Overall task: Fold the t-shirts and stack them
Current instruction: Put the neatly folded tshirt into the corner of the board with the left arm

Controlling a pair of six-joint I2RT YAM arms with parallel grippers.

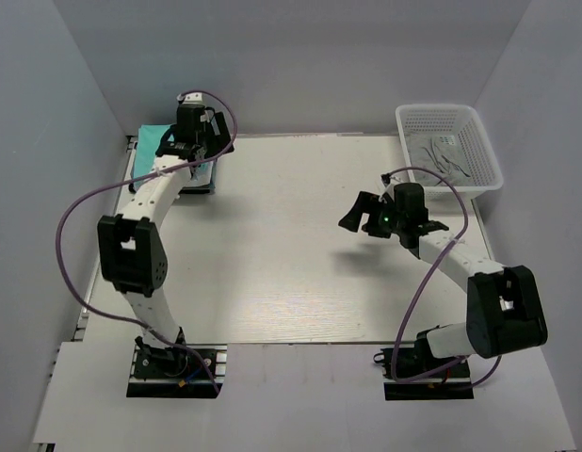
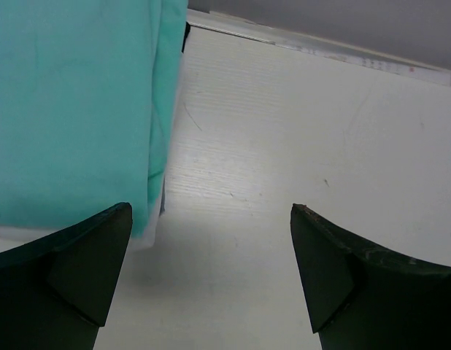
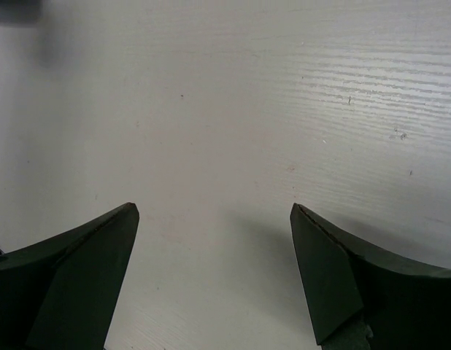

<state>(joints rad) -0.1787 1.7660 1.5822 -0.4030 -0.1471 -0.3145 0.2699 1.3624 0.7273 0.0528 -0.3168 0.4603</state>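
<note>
Teal shirt (image 2: 65,109) lies folded at the far-left corner of the table (image 1: 291,282), left gripper (image 2: 211,277) wide open just beside its edge, right gripper (image 3: 214,270) likewise open mid-table; recommend lifting the left straight up, clear of the fold.

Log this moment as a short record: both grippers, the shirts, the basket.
left gripper: open, above the table beside the teal t-shirt, holding nothing
right gripper: open, over bare table, holding nothing
teal t-shirt: folded, far-left corner, white cloth edge showing beneath it
basket: far-right corner, contents unclear
</note>
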